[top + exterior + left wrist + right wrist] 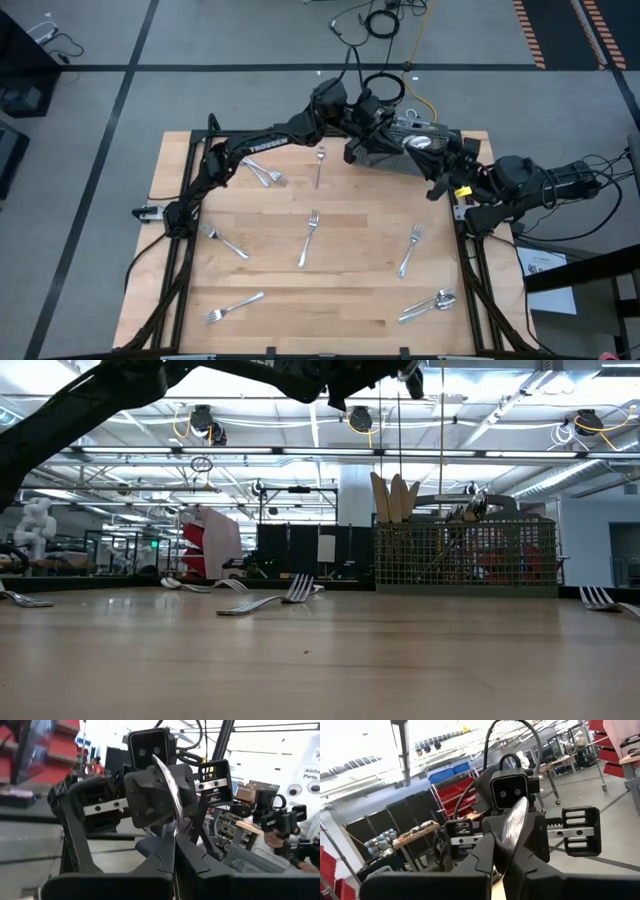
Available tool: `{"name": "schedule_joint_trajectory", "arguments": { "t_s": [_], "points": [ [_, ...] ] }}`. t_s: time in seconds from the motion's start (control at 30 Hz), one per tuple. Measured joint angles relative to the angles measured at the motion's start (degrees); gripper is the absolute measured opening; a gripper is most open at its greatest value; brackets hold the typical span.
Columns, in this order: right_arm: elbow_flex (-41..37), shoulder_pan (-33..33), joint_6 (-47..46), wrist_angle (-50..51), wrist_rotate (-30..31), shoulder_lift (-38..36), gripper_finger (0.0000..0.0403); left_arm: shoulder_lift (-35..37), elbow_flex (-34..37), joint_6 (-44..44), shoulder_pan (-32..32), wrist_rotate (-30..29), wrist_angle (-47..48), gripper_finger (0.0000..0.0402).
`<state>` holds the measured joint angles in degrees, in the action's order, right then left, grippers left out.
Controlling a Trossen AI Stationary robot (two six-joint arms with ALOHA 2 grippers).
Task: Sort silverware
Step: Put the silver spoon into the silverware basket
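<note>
Two tools meet above the caddy (400,150).
I see the left tool (172,840) and right tool (507,855) both clamped on one spoon (167,790); forks (310,238) lie across the bench (340,300).

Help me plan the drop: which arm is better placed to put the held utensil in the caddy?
Probably right: left gripper and right gripper both clamp the utensil, but the right arm lies over the caddy.
</note>
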<state>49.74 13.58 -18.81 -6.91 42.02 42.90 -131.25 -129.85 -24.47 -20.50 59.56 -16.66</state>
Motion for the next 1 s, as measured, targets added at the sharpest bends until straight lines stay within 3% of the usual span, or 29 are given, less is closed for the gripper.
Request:
{"name": "schedule_joint_trajectory", "arguments": {
  "t_s": [0.4, 0.57, 0.77, 1.0],
  "points": [
    [0.0, 0.0, -4.4, 6.2, -2.0, -0.1, 0.0002, 0.0, 0.0, 2.8, 1.5, 1.1, 11.7, 0.0087],
    [0.0, 0.0, -5.6, 8.3, -4.2, -0.5, 0.0002, 0.0, 0.0, 8.6, 2.8, 1.7, 17.0, 0.009],
    [0.0, 0.0, -14.0, 16.8, -8.9, -1.9, 0.0001, 0.0, 0.0, 8.3, 2.6, 1.9, 17.8, 0.009],
    [0.0, 0.0, -15.0, 18.2, -9.2, -1.9, 0.0001, 0.0, 0.0, 8.6, 3.1, 3.0, 21.0, 0.009]
  ]
}}
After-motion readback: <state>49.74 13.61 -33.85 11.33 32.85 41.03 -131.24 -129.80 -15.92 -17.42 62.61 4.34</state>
